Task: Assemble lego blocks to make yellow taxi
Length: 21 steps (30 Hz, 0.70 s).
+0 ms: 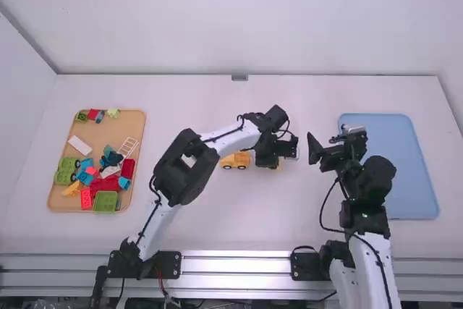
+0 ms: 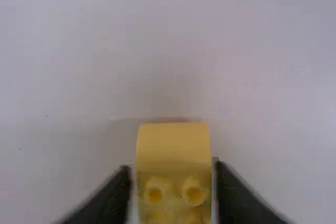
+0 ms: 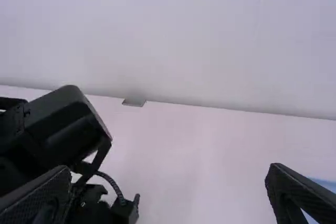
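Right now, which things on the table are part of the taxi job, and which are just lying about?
Part of the job:
- yellow wheeled piece
- yellow studded block, at the left tool

Probably just lying about:
- tan tray with its red blocks and green wheeled piece
- blue tray, though its purpose isn't clear

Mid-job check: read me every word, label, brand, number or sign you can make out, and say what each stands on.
No text can be read.
Yellow block: no lettering on the faces seen.
Yellow toy vehicle, blocks in the wooden tray: any print too small to read.
Blue tray: no lettering seen.
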{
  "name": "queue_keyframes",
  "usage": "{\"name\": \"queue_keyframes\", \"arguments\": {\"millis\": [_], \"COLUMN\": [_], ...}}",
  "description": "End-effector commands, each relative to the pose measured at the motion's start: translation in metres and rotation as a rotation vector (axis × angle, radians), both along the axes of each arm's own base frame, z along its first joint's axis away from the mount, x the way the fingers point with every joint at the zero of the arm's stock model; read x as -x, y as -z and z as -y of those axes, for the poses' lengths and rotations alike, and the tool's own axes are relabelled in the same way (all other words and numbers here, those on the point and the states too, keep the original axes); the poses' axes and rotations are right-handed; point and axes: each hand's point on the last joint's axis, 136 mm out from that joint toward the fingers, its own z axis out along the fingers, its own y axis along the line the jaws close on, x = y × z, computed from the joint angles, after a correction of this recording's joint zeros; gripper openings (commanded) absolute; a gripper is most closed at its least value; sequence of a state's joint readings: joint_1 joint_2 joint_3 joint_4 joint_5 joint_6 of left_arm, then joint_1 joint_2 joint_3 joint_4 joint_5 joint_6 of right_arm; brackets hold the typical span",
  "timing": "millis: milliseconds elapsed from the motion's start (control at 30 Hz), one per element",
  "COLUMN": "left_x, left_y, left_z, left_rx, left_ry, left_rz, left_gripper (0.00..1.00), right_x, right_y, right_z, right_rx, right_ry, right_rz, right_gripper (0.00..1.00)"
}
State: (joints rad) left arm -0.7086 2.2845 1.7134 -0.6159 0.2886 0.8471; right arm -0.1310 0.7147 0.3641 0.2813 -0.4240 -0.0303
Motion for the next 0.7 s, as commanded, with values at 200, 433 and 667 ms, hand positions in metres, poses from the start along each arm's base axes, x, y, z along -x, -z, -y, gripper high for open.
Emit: {"name": "queue_keyframes", "arguments": {"millis": [200, 433, 667], "left_x": [-0.02, -0.037, -0.019], "left_y": [-0.024, -0.106, -0.168], "left_z": [-0.022, -0.058, -0.121], "left_rx": [-0.046, 0.152, 0.456], "left_ry": [-0.111, -0.162, 0.03], "left_rz": [0.028, -0.026, -0.119], "left_gripper": [0.99, 0.99, 0.99], "right_x": [-0.011, -0.029, -0.03], "right_y": [0.001, 0.004, 0.048], "right_z": [-0.015, -0.049, -0.104], "right_rx": [0.025, 0.205, 0.416], "right_ry": [-0.104, -0.305, -0.679], "right_rz": [-0.041, -0.128, -0.21], "right_gripper": [0.98, 0.99, 0.99]}}
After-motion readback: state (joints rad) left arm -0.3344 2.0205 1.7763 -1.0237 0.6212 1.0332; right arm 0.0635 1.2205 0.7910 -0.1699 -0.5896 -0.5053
